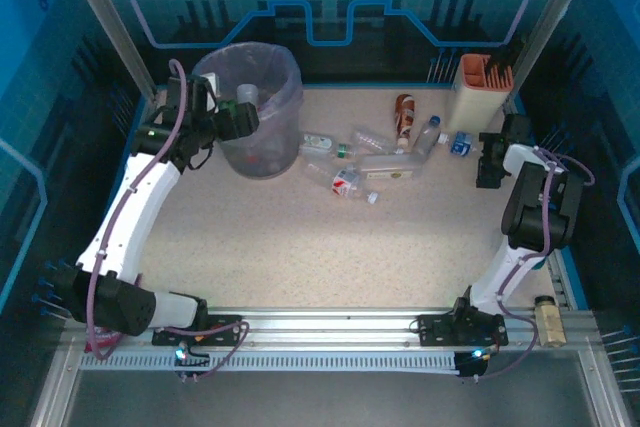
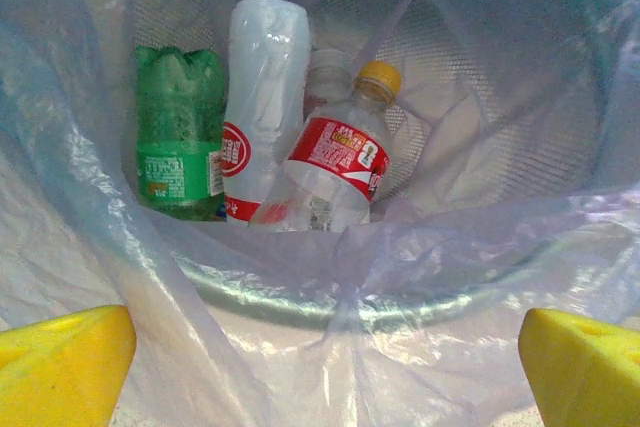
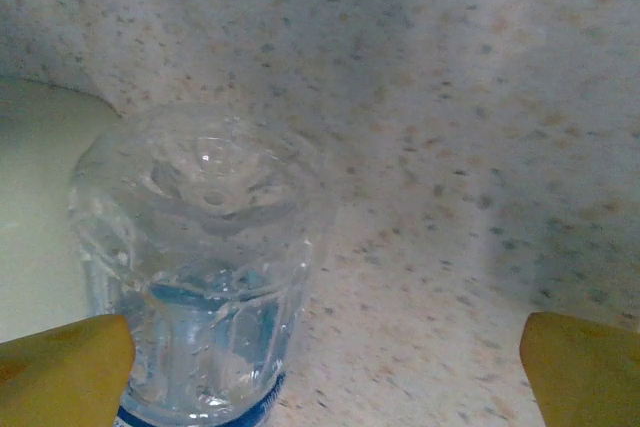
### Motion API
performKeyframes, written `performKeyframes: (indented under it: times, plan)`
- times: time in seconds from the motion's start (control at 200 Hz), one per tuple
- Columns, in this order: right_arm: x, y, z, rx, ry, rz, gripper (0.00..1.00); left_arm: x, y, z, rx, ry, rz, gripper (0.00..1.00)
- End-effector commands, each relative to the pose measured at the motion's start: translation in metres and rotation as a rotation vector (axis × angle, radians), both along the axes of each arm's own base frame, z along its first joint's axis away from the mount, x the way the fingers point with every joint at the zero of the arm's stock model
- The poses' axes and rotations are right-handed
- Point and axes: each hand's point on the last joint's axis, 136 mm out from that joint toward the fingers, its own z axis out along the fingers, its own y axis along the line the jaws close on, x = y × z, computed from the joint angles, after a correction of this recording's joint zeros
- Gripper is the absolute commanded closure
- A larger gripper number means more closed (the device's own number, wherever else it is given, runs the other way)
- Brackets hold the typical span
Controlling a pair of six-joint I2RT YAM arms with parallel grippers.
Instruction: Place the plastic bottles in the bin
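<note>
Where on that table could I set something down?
The near half of the table, between the left arm and the right arm, lies bare. The far strip is crowded: plastic bottles lie between the bin and the cream-and-orange holder.

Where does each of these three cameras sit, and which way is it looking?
Top external: fixed above and behind the arms, looking down on the table; left arm and right arm show.
Left wrist: on the left arm, looking down into the bin; the open left fingers show.
Right wrist: on the right arm, facing a clear bottle on the table; the open right fingers show.
Shared: top external and left wrist both show the bin.
</note>
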Motion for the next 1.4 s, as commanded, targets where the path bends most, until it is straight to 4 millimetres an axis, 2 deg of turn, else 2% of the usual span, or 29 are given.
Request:
performKeyframes:
  times: [0.0, 0.205, 0.385, 0.47, 0.6, 0.735, 0.826, 0.916, 1.016, 1.076, 1.146, 1.201, 1.316, 1.396]
  plan:
    - [0.010, -0.002, -0.001, -0.011, -0.002, -0.023, 0.02, 0.000, 0.002, 0.013, -0.049, -0.063, 0.042, 0.01]
    - [0.011, -0.004, -0.013, -0.008, 0.023, -0.030, 0.13, -0.013, 0.007, 0.032, -0.040, -0.089, 0.047, 0.01]
    - [0.009, -0.006, -0.016, -0.016, 0.020, -0.026, 0.26, -0.032, 0.015, 0.060, -0.005, -0.135, 0.051, 0.01]
    - [0.010, -0.010, -0.010, -0.047, 0.003, -0.020, 0.33, -0.037, 0.014, 0.071, -0.005, -0.151, 0.039, 0.01]
    - [0.012, -0.013, 0.002, -0.064, -0.020, 0.014, 0.37, -0.040, 0.010, 0.079, -0.015, -0.161, 0.022, 0.01]
    - [0.012, -0.011, 0.023, -0.093, -0.071, 0.069, 0.42, -0.033, -0.015, 0.085, -0.106, -0.183, -0.061, 0.01]
    - [0.006, -0.009, 0.037, -0.112, -0.102, 0.094, 0.44, -0.031, -0.028, 0.086, -0.095, -0.175, -0.100, 0.01]
    - [-0.005, -0.008, 0.045, -0.134, -0.115, 0.105, 0.45, -0.029, -0.033, 0.086, -0.082, -0.173, -0.113, 0.01]
    - [-0.006, -0.012, 0.051, -0.125, -0.140, 0.102, 0.47, -0.029, -0.036, 0.084, -0.082, -0.171, -0.121, 0.01]
    - [-0.005, -0.012, 0.049, -0.101, -0.153, 0.095, 0.42, -0.029, -0.037, 0.084, -0.083, -0.173, -0.123, 0.01]
    - [-0.002, -0.012, 0.043, -0.077, -0.140, 0.088, 0.25, -0.028, -0.036, 0.084, -0.080, -0.173, -0.119, 0.01]
    - [0.002, -0.012, 0.039, -0.063, -0.129, 0.082, 0.16, -0.028, -0.036, 0.084, -0.078, -0.173, -0.118, 0.01]
    - [0.011, -0.010, 0.025, -0.024, -0.103, 0.058, 0.06, -0.028, -0.035, 0.084, -0.072, -0.174, -0.116, 0.01]
    - [0.016, -0.007, 0.016, -0.012, -0.085, 0.042, 0.04, -0.029, -0.034, 0.085, -0.069, -0.174, -0.113, 0.01]
